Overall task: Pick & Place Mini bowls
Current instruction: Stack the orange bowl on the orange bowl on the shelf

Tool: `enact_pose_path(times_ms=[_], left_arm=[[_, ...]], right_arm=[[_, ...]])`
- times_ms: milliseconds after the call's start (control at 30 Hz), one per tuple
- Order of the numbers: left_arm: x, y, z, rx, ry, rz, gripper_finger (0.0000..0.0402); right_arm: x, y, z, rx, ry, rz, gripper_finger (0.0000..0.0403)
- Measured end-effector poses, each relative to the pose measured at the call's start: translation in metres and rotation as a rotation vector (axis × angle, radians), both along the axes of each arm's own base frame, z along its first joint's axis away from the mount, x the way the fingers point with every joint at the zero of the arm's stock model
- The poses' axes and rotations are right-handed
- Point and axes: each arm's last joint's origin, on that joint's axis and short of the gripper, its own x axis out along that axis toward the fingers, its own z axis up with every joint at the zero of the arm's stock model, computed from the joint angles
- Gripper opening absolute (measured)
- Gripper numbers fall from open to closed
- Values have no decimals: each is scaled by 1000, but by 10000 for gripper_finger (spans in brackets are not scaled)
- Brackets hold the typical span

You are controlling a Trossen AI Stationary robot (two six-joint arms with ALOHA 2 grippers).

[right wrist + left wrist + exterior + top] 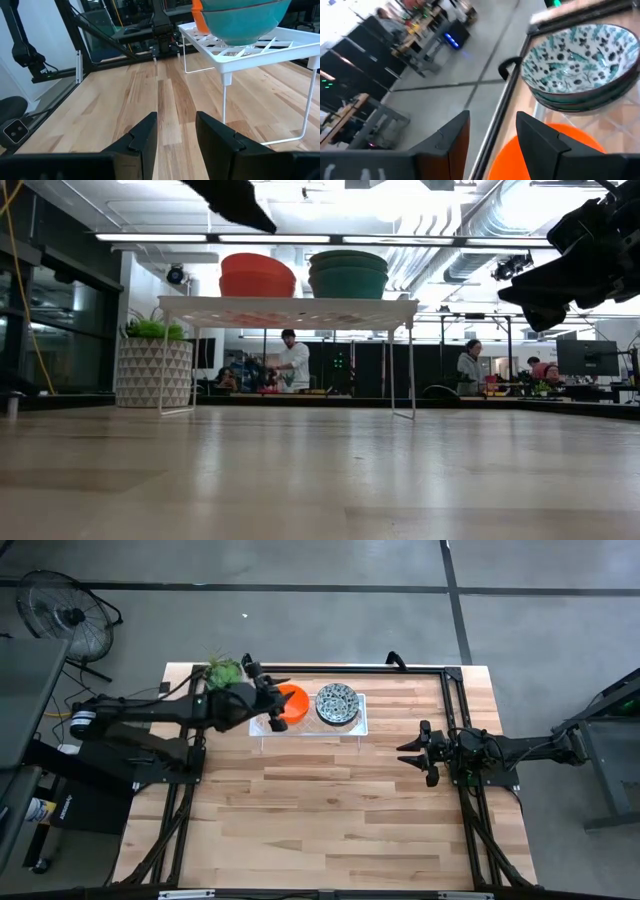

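Bowls of the task stand in two stacks on the white wire rack (308,726) at the far side of the table (330,810): an orange stack (293,704) on the left and a patterned blue-green stack (337,704) just beside it on the right. The left gripper (275,700) hangs over the left end of the rack, at the rim of the orange stack, fingers (451,137) spread apart and holding nothing. In the left wrist view the orange bowls (550,155) lie just past the fingertips, with one finger over their edge; the patterned bowls (582,62) sit beyond them, three rims nested one in another.

The low view shows the rack (290,311) raised on thin legs, with the orange stack (257,276) and the green-sided patterned stack (348,274) side by side on top, close together. A potted plant (153,363) in a white patterned pot stands at the rack's left end; from above its green leaves (224,670) show just behind the left arm.

The right gripper (412,753) waits above bare table near the right edge, well apart from the rack, pointing toward the table's middle. Its fingers (140,135) stand moderately apart, empty. In its wrist view the rack (250,47) and the underside of the patterned stack (240,20) lie ahead. People (292,360) are visible in the room beyond the table.
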Motion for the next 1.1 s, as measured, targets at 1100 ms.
enact_pose_path(times_ms=[1100], left_arm=[[-42, -10, -87, -190, -348, -185, 156]], right_arm=[[1, 0, -2, -1, 19, 0, 122]])
